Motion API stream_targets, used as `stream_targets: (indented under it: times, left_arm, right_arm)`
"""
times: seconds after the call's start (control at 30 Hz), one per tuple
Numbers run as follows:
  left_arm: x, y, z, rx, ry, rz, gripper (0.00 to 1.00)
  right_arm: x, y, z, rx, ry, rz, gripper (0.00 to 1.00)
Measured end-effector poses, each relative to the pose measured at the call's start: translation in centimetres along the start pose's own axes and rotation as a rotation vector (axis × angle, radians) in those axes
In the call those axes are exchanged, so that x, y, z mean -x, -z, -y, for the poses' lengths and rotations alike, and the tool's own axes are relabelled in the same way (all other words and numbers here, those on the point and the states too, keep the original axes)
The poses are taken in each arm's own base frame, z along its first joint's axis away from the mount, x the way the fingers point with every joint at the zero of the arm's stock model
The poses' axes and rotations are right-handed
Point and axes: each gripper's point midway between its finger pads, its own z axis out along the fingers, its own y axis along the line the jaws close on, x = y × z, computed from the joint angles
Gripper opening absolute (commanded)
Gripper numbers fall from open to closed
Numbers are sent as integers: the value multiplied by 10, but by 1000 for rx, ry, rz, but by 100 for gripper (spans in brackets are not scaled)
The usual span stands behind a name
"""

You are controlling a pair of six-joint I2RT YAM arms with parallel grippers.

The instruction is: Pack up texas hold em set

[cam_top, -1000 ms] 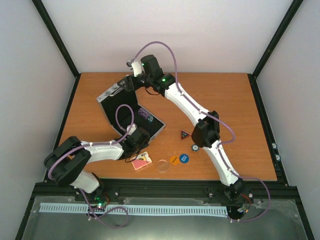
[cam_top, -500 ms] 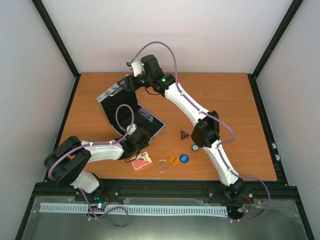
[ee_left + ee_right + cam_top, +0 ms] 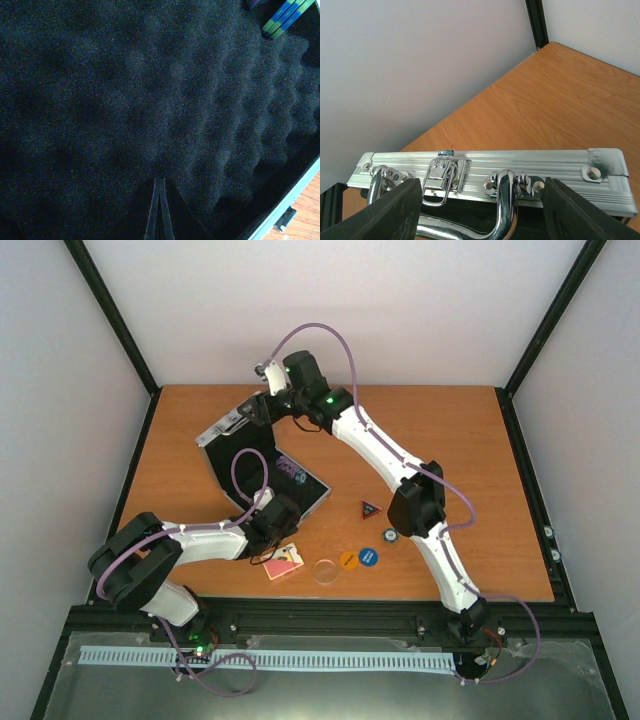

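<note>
right gripper point(image 3: 480, 186) spread, straddling handle point(image 3: 506, 202) on case point(image 3: 250, 452) lid edge | left gripper point(image 3: 276, 510) low over foam point(image 3: 125, 100), can't tell its grip | card deck point(image 3: 284, 563) on table point(image 3: 470, 460)

My view was filled by the black foam lining point(image 3: 125, 100).
Striped chips point(image 3: 284, 18) poked in at top right; the case's silver rim point(image 3: 286, 201) crossed the bottom right.

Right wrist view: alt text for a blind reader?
The ribbed edge of a silver case, with chrome latch and handle, shows between the open fingers of the right gripper. Behind it are the orange table and a white wall.
</note>
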Motion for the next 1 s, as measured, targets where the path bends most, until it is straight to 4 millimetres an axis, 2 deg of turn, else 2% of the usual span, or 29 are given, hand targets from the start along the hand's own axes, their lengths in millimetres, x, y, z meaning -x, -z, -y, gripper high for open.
stream_targets:
  times: [0.4,0.73,1.0]
  left_arm:
    - [1,1,1,-1,0,1,1]
    - [1,1,1,-1,0,1,1]
    - [1,1,1,-1,0,1,1]
  right_arm:
    - [-5,18,12,-131,2,-22,69]
    - [-6,19,17,-158,3,-21,68]
    - [-11,32,16,-184,-2,-27,69]
